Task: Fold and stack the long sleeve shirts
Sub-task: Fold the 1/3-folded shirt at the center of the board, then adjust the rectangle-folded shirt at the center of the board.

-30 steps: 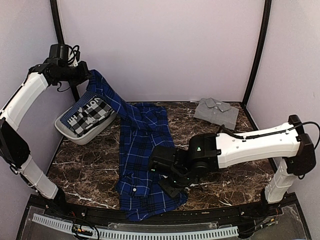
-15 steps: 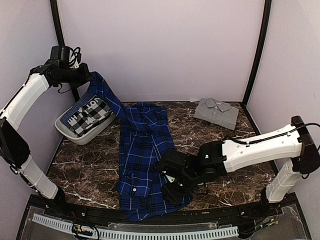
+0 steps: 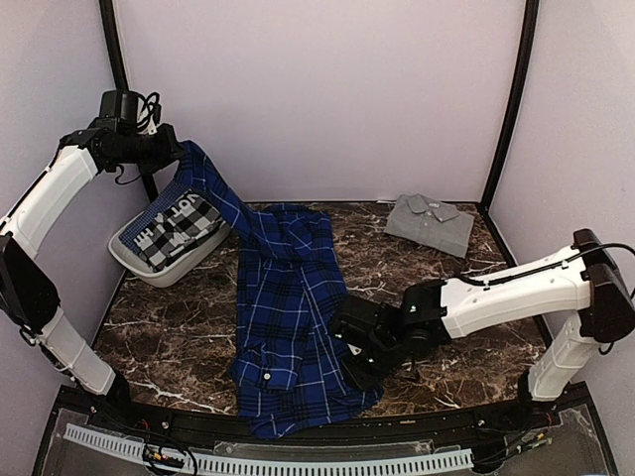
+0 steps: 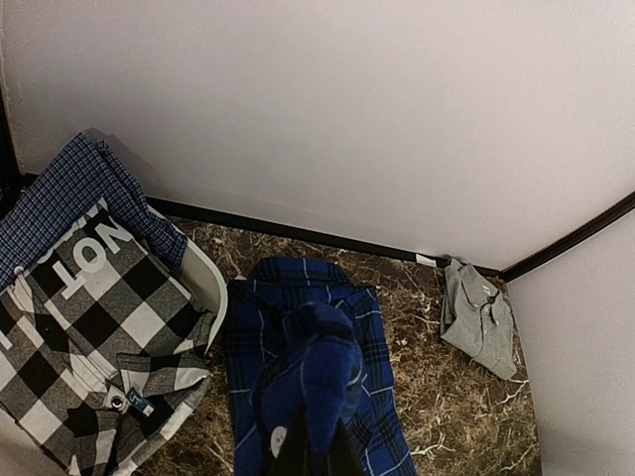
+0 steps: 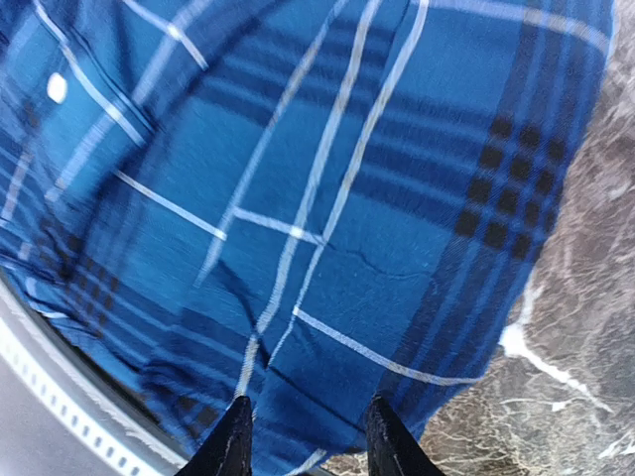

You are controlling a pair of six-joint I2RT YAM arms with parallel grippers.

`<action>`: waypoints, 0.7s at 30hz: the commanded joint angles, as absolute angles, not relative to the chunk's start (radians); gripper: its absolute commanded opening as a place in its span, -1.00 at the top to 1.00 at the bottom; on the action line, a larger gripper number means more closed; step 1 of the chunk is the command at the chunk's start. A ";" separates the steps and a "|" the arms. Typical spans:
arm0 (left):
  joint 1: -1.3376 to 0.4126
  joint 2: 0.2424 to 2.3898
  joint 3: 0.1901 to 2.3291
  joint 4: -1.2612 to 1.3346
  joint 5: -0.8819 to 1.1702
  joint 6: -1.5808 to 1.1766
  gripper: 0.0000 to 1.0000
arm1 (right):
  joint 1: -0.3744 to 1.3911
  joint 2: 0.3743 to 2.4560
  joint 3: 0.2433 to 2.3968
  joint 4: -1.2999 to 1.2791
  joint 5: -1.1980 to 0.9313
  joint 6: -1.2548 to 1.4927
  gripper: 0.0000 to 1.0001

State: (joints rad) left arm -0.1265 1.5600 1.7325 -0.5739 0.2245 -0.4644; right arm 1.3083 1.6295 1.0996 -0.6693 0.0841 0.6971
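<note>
The royal-blue plaid shirt [image 3: 286,317] lies lengthwise on the marble table, one sleeve pulled up toward the back left. My left gripper [image 3: 175,157] is shut on that sleeve [image 4: 322,377], high above the white basket. My right gripper [image 3: 359,369] is open, its fingertips [image 5: 238,436] low over the shirt's lower right edge [image 5: 327,297]; nothing is between them. The plain grey shirt [image 3: 430,222] lies folded at the back right and also shows in the left wrist view [image 4: 478,317].
A white basket [image 3: 139,266] at the left holds a black-and-white checked garment [image 3: 179,226] and a small-check blue one [image 4: 60,188]. The table's front edge [image 3: 298,431] runs just below the shirt's hem. Walls close in on three sides.
My right gripper has slid to the right and toward the front, from over the shirt's lower middle to its lower right edge. The left arm has held still with the sleeve.
</note>
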 commanded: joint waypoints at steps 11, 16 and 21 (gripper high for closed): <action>-0.119 1.553 1.725 -0.550 0.239 -0.470 0.96 | 1.403 1.763 1.192 -0.701 0.078 0.686 0.15; -0.119 1.551 1.717 -0.543 0.246 -0.476 0.96 | 1.403 1.732 1.266 -0.754 0.124 0.680 0.13; -0.121 1.551 1.709 -0.530 0.302 -0.474 0.96 | 1.359 1.692 1.264 -0.763 0.201 0.701 0.13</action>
State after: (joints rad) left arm -0.1265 1.5616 1.7256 -0.5667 0.2424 -0.4713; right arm 1.3933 1.7451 1.2526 -0.7185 0.1188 0.6888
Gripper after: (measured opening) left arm 0.021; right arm 0.437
